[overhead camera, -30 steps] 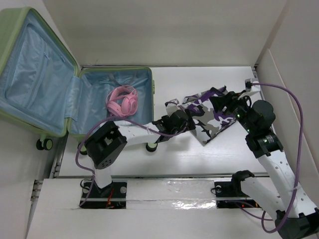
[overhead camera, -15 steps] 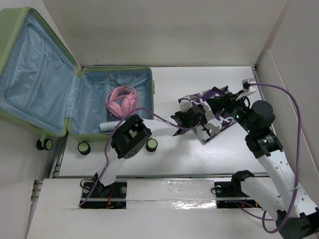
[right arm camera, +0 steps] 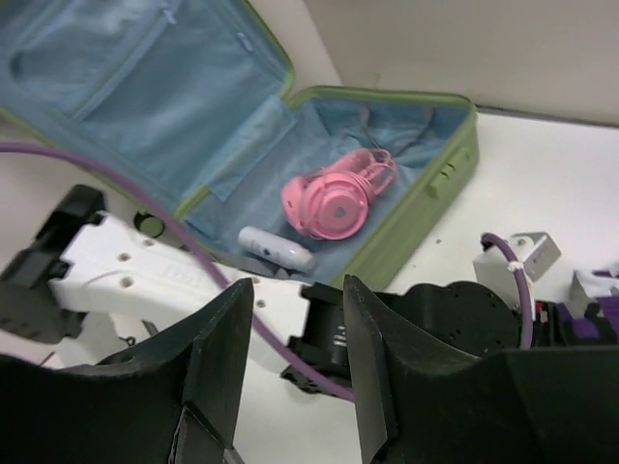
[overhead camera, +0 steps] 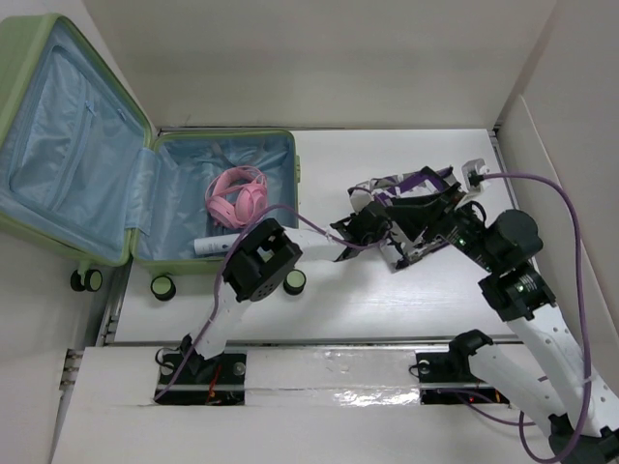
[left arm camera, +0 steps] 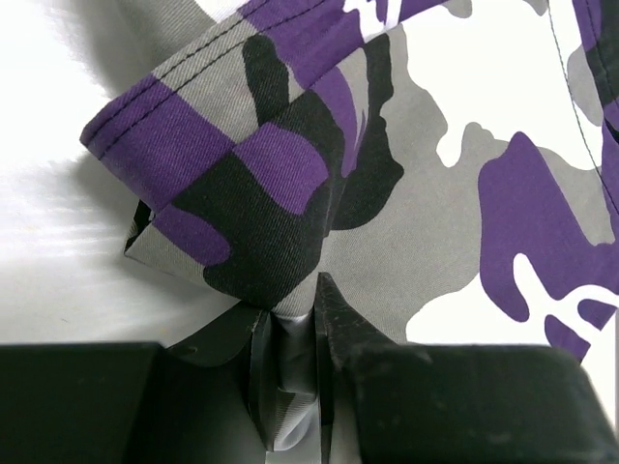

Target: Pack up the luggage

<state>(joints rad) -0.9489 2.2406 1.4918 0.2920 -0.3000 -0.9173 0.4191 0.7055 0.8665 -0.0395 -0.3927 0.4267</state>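
Note:
The luggage lies open at the left, pale green with blue lining; its green wall also shows in the right wrist view. Inside lie pink headphones and a white tube. A purple, grey and black camouflage cloth is bunched up on the white table, right of the case. My left gripper is shut on a fold at the cloth's edge. My right gripper hangs open over the cloth with nothing between its fingers.
The case's wheels sit at its near edge. White walls close in the table at the back and a slanted panel stands at the right. Purple cables loop beside both arms.
My left gripper has reached right to the cloth and shut on a fold of it. The cloth has bunched up. The right gripper's jaws have narrowed a little.

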